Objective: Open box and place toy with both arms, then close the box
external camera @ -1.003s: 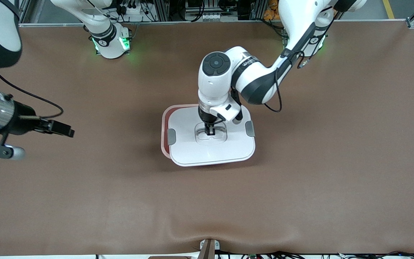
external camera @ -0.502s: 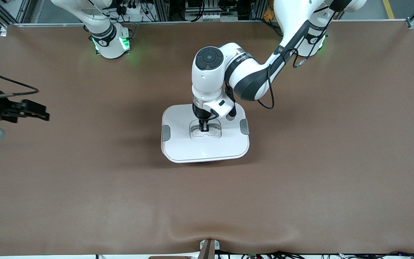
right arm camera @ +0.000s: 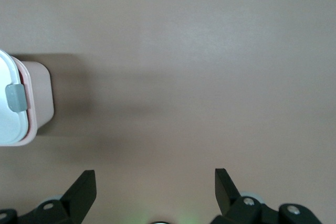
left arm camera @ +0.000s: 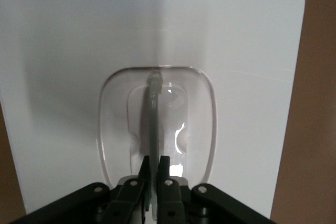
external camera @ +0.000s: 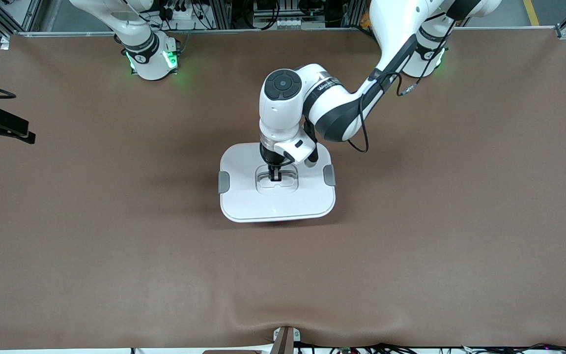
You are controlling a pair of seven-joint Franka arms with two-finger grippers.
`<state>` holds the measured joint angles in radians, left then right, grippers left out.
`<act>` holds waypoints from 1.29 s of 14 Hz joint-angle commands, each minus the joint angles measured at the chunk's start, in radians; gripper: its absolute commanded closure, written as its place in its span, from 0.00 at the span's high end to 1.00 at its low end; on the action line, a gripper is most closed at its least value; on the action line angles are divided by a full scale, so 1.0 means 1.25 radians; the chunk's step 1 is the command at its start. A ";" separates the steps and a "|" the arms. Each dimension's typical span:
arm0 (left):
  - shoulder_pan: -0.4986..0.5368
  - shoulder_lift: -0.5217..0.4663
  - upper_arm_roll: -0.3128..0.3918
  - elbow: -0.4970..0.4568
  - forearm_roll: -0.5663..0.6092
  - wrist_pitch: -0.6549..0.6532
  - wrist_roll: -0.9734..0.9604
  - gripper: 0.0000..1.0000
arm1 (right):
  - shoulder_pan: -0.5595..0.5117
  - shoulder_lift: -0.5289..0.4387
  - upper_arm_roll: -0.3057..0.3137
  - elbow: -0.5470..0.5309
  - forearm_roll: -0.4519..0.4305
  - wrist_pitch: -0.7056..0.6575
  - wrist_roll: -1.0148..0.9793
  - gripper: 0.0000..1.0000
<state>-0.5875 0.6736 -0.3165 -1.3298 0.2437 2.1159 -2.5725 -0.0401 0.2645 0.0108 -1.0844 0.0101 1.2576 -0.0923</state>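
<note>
While one box (external camera: pixel 277 196) sits lidded, left gripper (external camera: pixel 274 177) clamped on its handle (left arm camera: pixel 153 124), right gripper (right arm camera: pixel 155 192) spread apart.

I see a wide table (external camera: pixel 116 255) covered in plain brown matting. One thing rests directly on it: the pink box (external camera: pixel 277 186) with its white lid on, standing near the table's middle.
</note>
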 commanded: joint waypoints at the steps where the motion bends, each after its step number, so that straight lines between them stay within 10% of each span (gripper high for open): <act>1: -0.016 0.016 0.013 0.031 0.017 0.002 -0.013 0.00 | -0.006 -0.027 -0.021 -0.022 0.002 -0.003 -0.070 1.00; 18: -0.034 0.022 0.013 0.023 0.017 -0.003 -0.027 0.00 | 0.008 -0.173 -0.034 -0.133 -0.006 -0.001 -0.070 1.00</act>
<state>-0.6127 0.6907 -0.3131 -1.3257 0.2438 2.1172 -2.5737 -0.0355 0.0916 -0.0344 -1.2040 0.0104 1.2432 -0.1685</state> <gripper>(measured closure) 0.930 0.000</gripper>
